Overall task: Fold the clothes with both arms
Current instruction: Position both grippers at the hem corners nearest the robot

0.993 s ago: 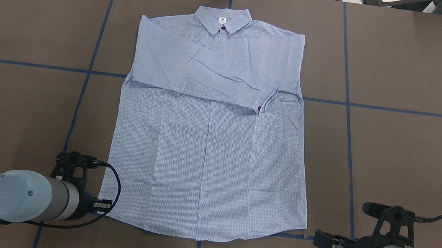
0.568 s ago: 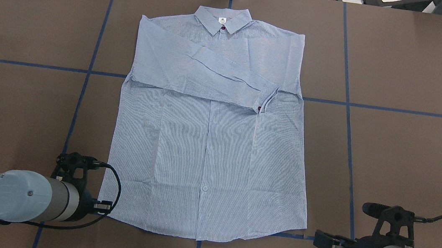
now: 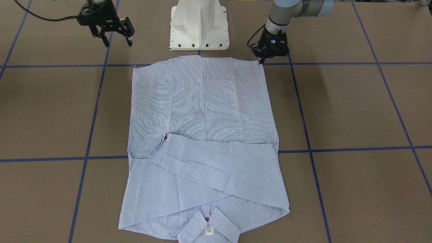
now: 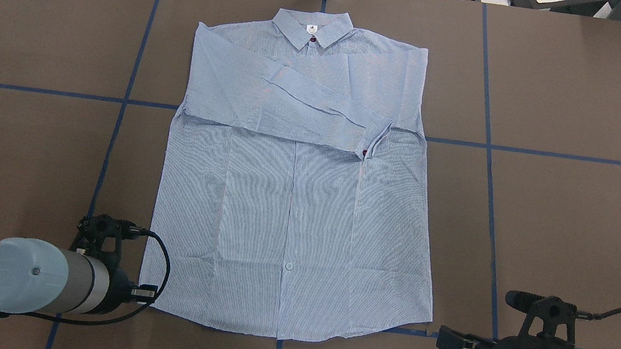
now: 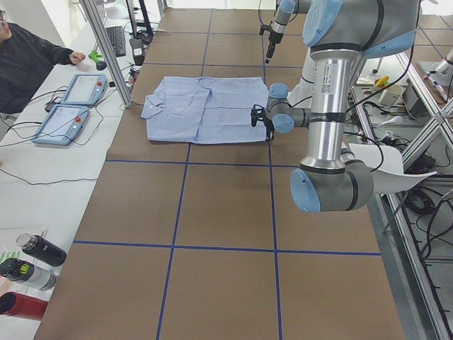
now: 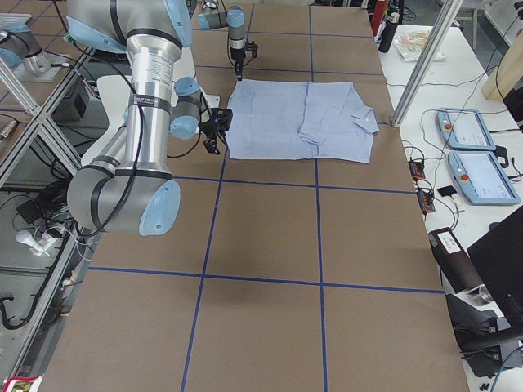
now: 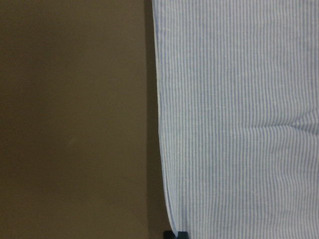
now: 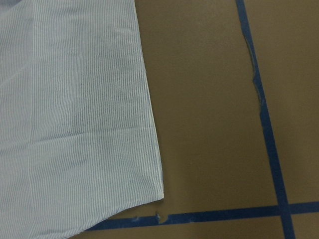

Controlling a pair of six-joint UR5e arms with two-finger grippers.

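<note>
striped shirt (image 4: 294,208) flat on the brown surface (image 4: 577,219), a claw by each hem corner
the shirt lies face up, both sleeves crossed over its chest, collar at the end farthest from both claws. the left claw (image 3: 261,60) is down at one hem corner of the shirt; i cannot tell whether its fingers are apart or together. the right claw (image 3: 117,40) hangs just off the other hem corner, fingers spread apart, holding nothing.

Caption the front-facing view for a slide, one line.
Light blue striped shirt flat, sleeves folded across the chest; left gripper at one hem corner, right gripper open near the other.
</note>
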